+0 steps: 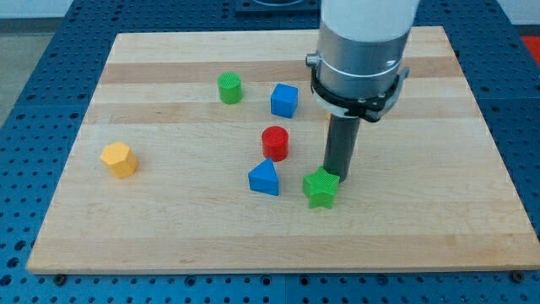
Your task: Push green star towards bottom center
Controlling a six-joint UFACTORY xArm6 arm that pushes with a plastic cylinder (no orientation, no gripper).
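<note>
The green star lies on the wooden board, right of centre and toward the view's bottom. My tip is the lower end of the dark rod. It stands at the star's upper right edge, touching it or nearly so. The arm's white and grey body rises above the rod at the view's top.
A blue triangular block lies just left of the star. A red cylinder is above that. A blue cube and a green cylinder are toward the view's top. A yellow hexagonal block is at the left.
</note>
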